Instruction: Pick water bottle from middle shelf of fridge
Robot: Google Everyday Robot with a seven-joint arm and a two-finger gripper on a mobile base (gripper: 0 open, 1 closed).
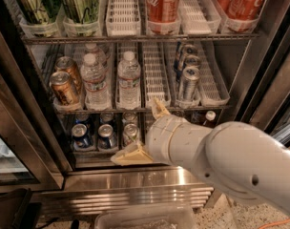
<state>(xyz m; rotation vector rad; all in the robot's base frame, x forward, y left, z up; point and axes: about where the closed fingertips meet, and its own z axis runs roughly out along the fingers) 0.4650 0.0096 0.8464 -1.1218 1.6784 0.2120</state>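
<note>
Clear water bottle (129, 80) stands above spread jaws.

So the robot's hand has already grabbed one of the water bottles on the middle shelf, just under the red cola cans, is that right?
Not quite. The camera view shows the gripper holding nothing: its fingers are open, and it sits below the middle shelf, in front of the fridge. The water bottles do stand on that shelf, under the red cola cans, but none is grasped.

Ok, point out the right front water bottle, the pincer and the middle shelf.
water bottle (129, 82): camera view, on its label.
middle shelf (156, 75): camera view, on a white lane tray.
pincer (133, 130): camera view, midway between fingertips, below the middle shelf.
</note>
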